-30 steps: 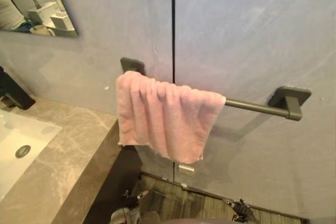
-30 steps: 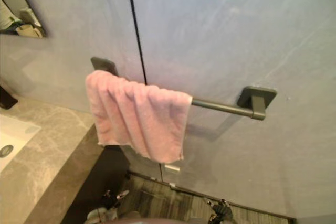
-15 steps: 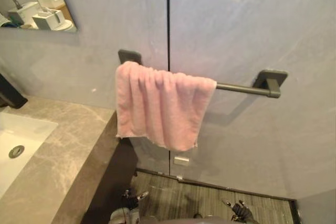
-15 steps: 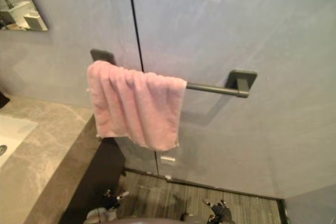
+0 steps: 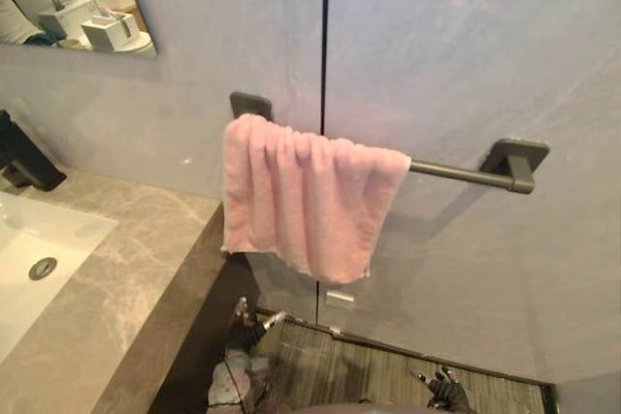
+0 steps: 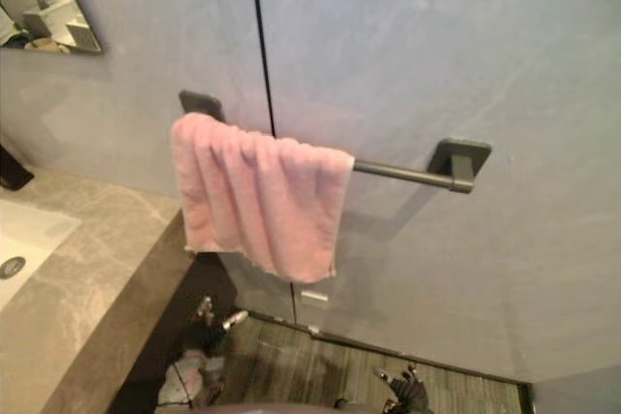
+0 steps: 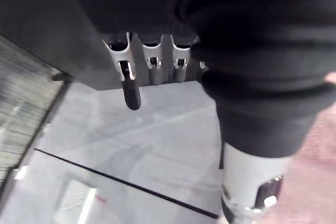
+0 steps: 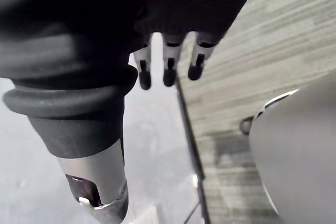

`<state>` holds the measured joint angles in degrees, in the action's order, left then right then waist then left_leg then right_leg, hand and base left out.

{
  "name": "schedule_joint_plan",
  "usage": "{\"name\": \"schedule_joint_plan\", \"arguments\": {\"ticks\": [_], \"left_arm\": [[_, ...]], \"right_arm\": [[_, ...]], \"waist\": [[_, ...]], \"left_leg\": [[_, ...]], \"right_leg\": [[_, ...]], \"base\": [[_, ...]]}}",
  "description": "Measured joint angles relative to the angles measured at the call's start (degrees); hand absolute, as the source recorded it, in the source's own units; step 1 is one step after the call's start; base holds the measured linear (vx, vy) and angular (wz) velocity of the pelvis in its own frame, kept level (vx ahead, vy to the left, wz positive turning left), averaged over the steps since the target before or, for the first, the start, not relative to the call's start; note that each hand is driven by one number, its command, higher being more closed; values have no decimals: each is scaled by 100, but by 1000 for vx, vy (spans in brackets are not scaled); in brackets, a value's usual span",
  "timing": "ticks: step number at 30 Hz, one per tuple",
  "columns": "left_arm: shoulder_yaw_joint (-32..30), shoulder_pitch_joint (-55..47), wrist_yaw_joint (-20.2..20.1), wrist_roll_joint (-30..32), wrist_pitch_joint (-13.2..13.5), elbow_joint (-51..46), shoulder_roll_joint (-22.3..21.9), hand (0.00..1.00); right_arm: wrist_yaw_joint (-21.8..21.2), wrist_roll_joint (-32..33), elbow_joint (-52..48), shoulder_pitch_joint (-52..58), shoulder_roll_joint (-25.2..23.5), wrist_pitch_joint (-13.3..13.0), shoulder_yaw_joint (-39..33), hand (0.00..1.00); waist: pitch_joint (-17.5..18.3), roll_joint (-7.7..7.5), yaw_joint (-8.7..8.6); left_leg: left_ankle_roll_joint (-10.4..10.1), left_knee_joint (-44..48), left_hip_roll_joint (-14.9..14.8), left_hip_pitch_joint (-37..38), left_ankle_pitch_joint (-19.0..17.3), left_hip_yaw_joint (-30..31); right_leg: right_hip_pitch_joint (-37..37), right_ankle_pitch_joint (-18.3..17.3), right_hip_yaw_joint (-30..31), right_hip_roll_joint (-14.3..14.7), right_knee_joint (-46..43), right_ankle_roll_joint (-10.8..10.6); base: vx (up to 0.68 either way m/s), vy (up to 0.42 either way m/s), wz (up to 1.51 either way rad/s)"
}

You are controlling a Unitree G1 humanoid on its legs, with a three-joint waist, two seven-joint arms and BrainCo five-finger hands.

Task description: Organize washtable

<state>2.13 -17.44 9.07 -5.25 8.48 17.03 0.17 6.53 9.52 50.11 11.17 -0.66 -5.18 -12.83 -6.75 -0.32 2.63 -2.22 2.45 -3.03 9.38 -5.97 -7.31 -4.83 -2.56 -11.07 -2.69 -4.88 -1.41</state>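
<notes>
A pink towel (image 5: pixel 306 196) hangs bunched over the left half of a dark rail (image 5: pixel 456 174) on the grey wall. Its lower corner droops on the right side. My left hand (image 5: pixel 245 329) is low beside the counter's end, below the towel and apart from it. In its wrist view that hand (image 7: pixel 152 69) has straight fingers holding nothing, with the pink towel (image 7: pixel 315 182) past the thumb. My right hand (image 5: pixel 444 390) hangs low over the floor. Seen from its own wrist, the right hand (image 8: pixel 168 66) is relaxed and empty.
A marble counter (image 5: pixel 116 298) with a white sink (image 5: pixel 39 259) runs along the left, ending just under the towel's left edge. A black faucet (image 5: pixel 24 157) and a mirror (image 5: pixel 78 7) sit at the far left. Striped floor (image 5: pixel 388 370) lies below the rail.
My left hand has risen from the bottom edge toward the towel. The whole picture has shifted slightly, so the camera moved. The towel stays on the rail.
</notes>
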Motion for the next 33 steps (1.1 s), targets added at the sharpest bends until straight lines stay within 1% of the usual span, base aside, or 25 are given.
{"name": "schedule_joint_plan", "arguments": {"ticks": [1, 3, 6, 8, 10, 17, 20, 23, 27, 28, 30, 33], "left_arm": [[1, -14, 5, -23, 26, -110, -6, 0], [7, -67, 105, -68, 79, -649, -17, 0], [7, -104, 137, -49, 152, -1331, -58, 0], [7, -108, 251, 56, 206, -1671, -107, 0], [9, -107, 391, 169, 210, -1930, -182, 0], [7, -127, 741, 625, 208, -2261, -366, 0], [3, -127, 874, 674, 209, -2470, -405, 0], [4, -110, 886, 714, 209, -2616, -404, 0], [1, 46, 846, 697, 206, -2614, -324, 0], [-7, 153, 828, 693, 206, -2606, -255, 0], [-14, 270, 808, 693, 197, -2556, -161, 0], [-62, 469, 716, 693, 193, -2487, 21, 0]], "right_arm": [[0, -8, -4, 0, 2, -1, 19, 0], [2, -15, -26, 17, 15, -1, 126, 0], [-1, -65, -156, 109, 32, -5, 262, 0], [0, -67, -171, 137, 26, -14, 293, 0], [3, -67, -203, 190, 56, -50, 385, 0], [5, -68, -202, 210, 72, -62, 470, 0], [7, -68, -201, 229, 50, -62, 493, 0], [5, -68, -201, 233, 45, -62, 497, 0], [-2, -77, -199, 275, 60, -61, 497, 0], [-6, -117, -190, 282, 66, -56, 497, 0], [-22, -119, -187, 286, 89, -51, 497, 0], [-34, -121, -141, 268, 143, -44, 481, 0]], "waist": [[0, 0, 1], [9, -17, 5], [20, -61, 14], [24, -80, 43], [49, -88, 126], [105, -146, 137], [134, -187, 138], [143, -194, 137], [250, -171, 138], [340, -151, 135], [379, -116, 124], [452, -39, 115]], "left_leg": [[0, 0, 3, 16, -1, 0], [14, 13, 7, 47, -14, 11], [26, 87, 8, 4, -56, 63], [28, 227, 2, -13, -162, 80], [28, 382, -1, -78, -250, 89], [30, 460, 11, -184, -260, 96], [30, 461, 13, -184, -260, 94], [34, 460, 13, -185, -265, 94], [29, 456, 11, -227, -278, 98], [32, 449, 7, -267, -273, 108], [33, 437, 6, -258, -273, 118], [28, 337, -3, -254, -232, 118]], "right_leg": [[-11, -19, -7, -7, -14, -10], [-21, -106, -69, -42, -125, -18], [5, -200, -124, -66, -242, -17], [12, -312, -142, -92, -411, -5], [55, -413, -156, -115, -547, -14], [139, -421, -171, -138, -602, -11], [140, -421, -170, -140, -602, -11], [139, -421, -167, -141, -608, -11], [176, -421, -161, -138, -608, -11], [222, -412, -156, -133, -593, -7], [218, -403, -149, -128, -562, -7], [166, -260, -130, -67, -327, 4]], "base": [[25, 16, 5], [5, 9, 11], [-17, -3, 13], [-31, -6, 8], [-28, -1, 5], [-2, -2, 2], [0, 0, 0], [-12, -1, 0], [-17, -2, 0], [0, 0, 0], [0, -6, -2], [8, -3, -6]]}}
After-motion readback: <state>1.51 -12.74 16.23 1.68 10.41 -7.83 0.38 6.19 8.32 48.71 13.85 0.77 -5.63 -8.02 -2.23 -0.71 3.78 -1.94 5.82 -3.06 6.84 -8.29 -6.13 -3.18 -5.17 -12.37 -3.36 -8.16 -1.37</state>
